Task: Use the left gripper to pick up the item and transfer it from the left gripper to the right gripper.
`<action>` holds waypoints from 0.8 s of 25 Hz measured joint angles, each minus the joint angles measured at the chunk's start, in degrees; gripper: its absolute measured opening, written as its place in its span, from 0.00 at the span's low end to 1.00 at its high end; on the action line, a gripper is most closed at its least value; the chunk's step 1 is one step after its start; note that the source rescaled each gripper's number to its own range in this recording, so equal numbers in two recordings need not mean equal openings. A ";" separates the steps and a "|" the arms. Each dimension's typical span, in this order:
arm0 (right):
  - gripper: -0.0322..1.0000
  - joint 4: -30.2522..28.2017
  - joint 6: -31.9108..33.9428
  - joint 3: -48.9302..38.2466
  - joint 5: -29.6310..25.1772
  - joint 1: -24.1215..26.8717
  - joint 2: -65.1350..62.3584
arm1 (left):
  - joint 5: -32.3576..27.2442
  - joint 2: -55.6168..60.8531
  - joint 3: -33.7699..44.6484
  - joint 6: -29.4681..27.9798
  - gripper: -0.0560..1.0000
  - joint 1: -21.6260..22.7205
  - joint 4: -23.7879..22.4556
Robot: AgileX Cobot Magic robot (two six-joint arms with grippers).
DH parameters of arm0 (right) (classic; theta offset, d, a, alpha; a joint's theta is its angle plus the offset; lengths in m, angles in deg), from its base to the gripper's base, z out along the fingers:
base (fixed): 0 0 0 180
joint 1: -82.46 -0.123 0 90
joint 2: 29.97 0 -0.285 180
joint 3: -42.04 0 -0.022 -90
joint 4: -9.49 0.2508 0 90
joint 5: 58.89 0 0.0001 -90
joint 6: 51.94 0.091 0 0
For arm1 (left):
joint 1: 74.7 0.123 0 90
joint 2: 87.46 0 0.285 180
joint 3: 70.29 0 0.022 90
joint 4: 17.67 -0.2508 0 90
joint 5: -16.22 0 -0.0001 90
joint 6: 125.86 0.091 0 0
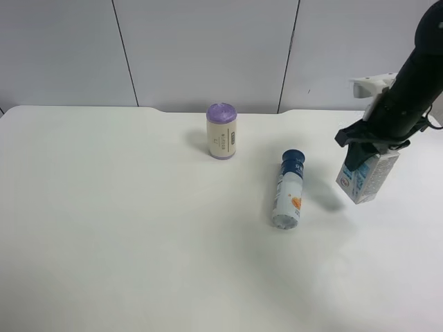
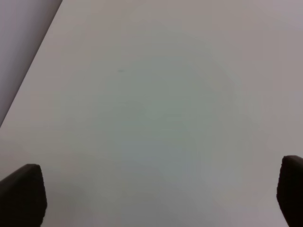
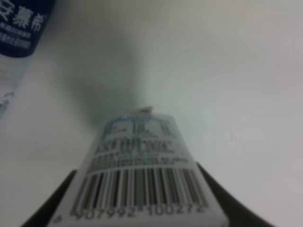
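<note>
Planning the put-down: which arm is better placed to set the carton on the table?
Right. The right gripper is shut on the white-and-light-blue drink carton, above the white table; the left gripper is open, holding nothing.

At the upper right of the exterior high frame a matte black, rounded arm (image 1: 415,83) carries a white angular bracket (image 1: 370,86) near its wrist, above a black gripper (image 1: 361,151). In the left wrist frame, two black, blunt fingertips (image 2: 22,194) show in the bottom corners.
</note>
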 joint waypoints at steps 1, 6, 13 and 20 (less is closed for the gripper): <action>0.03 0.00 -0.34 -0.07 0.60 0.00 0.62 | 0.00 0.00 0.00 0.00 0.99 0.00 0.00; 0.03 0.19 -2.21 -3.62 5.72 0.00 1.07 | 0.00 0.00 0.00 0.00 0.99 0.00 0.00; 0.03 1.75 -3.73 -9.25 12.35 0.00 1.07 | 0.00 0.00 0.00 0.00 0.99 0.00 0.00; 0.03 3.21 -4.32 -9.31 14.06 0.00 1.07 | 0.00 0.00 0.00 0.00 0.99 0.00 0.00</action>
